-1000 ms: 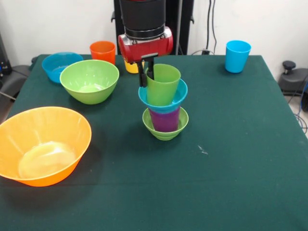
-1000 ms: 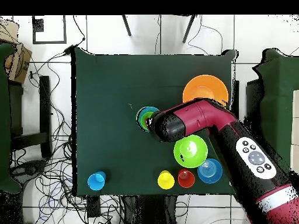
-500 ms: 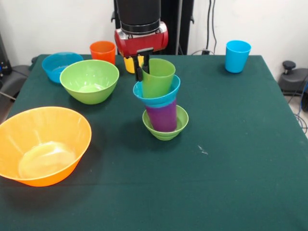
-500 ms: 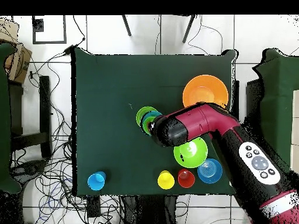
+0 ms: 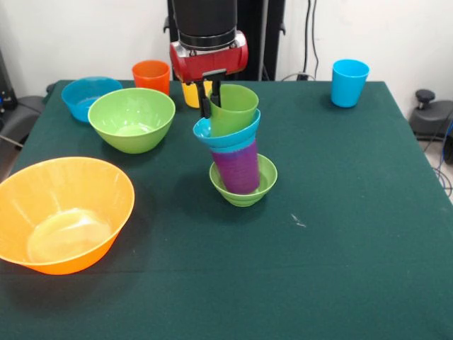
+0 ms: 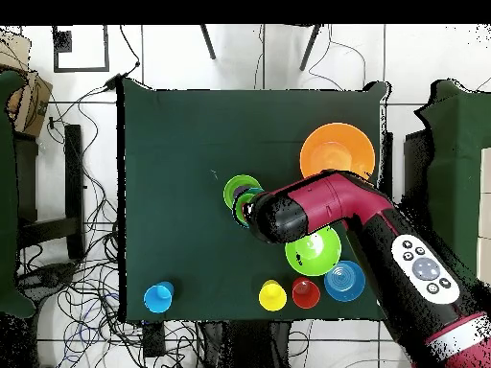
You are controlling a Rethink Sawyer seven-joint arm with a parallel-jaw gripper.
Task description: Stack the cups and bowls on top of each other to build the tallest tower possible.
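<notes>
Gripper [image 5: 211,99] clamped on tilted tower's [image 5: 237,145] green cup [image 5: 233,108]; no legible writing.

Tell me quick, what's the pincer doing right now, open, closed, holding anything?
Pincer: closed on the rim of the green cup, the top piece of the leaning tower.

5 cups [image 5: 350,82], 5 bowls [image 5: 132,118], 4 of those stacked in 1 tower [image 5: 237,149].
</notes>
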